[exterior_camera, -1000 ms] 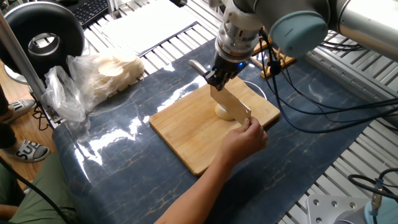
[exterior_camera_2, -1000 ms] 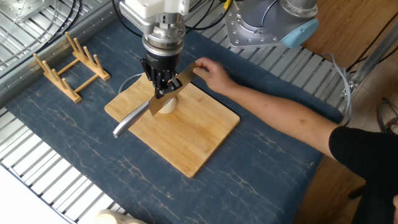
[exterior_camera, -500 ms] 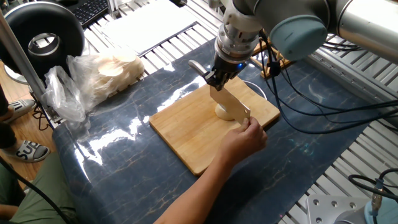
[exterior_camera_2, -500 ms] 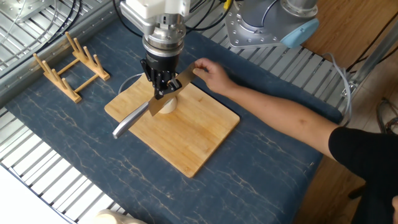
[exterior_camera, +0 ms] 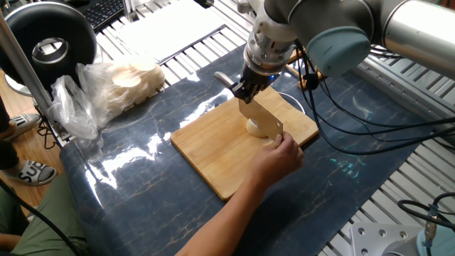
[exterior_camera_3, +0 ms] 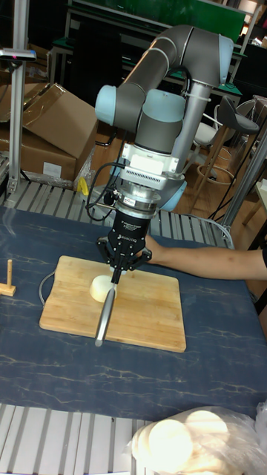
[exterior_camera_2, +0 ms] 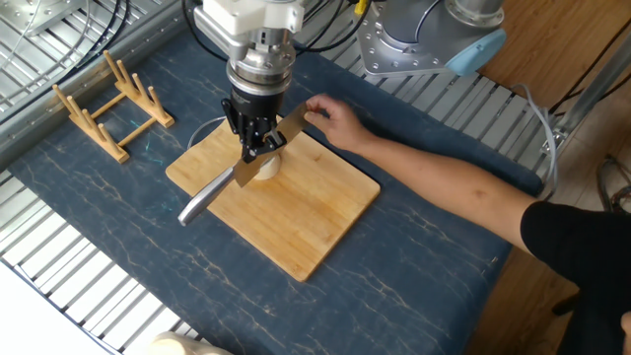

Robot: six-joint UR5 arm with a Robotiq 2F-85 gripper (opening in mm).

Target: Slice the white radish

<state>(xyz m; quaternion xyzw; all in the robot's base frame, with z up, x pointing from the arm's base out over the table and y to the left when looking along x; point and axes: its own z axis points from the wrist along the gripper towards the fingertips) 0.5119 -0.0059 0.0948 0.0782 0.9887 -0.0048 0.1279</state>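
jaws: gripper (exterior_camera_2: 258,146) pinching the knife (exterior_camera_2: 258,158), blade angled over the radish
white radish (exterior_camera_3: 99,287): on the cutting board (exterior_camera_2: 296,227) for support
hand (exterior_camera: 282,153): steadying the blade tip

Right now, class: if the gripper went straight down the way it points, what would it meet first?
The gripper, shut on the knife, points down; the blade would likely meet the white radish first, then the cutting board.
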